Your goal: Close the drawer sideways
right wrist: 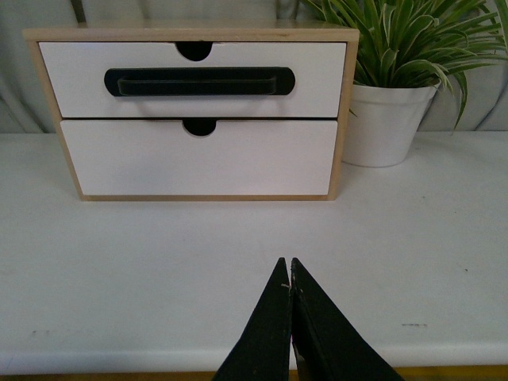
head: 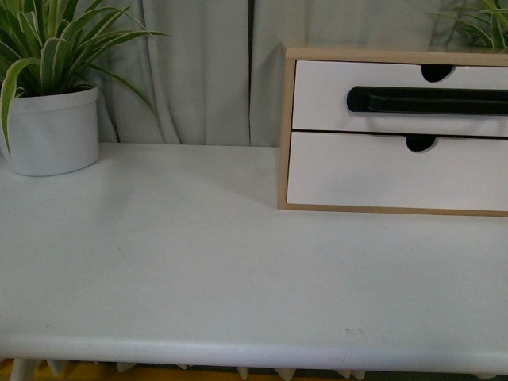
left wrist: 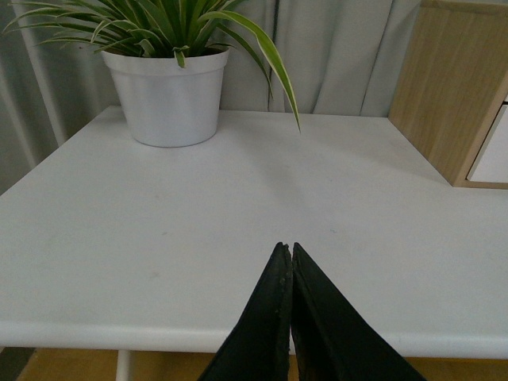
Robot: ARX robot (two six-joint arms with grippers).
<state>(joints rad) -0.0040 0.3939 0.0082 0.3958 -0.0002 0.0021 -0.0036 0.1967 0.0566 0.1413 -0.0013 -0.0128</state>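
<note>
Evidently at rest: white-fronted drawer with long black bar handle (right wrist: 198, 82) sits flush in the light-wood cabinet (right wrist: 343, 111) on the white table (head: 159, 262). Left gripper (left wrist: 286, 252) and right gripper (right wrist: 287, 267), jaws pressed together and empty, hover well apart from it.

Only the two grippers show, each from its own wrist camera. The left gripper (left wrist: 286, 248) is a pair of long black fingers, broad at the base and tapering to thin tips, with a dull matte surface and slightly rough inner edges. The right gripper (right wrist: 287, 262) looks the same: black, wedge-shaped, with pale specks near the tips.
</note>
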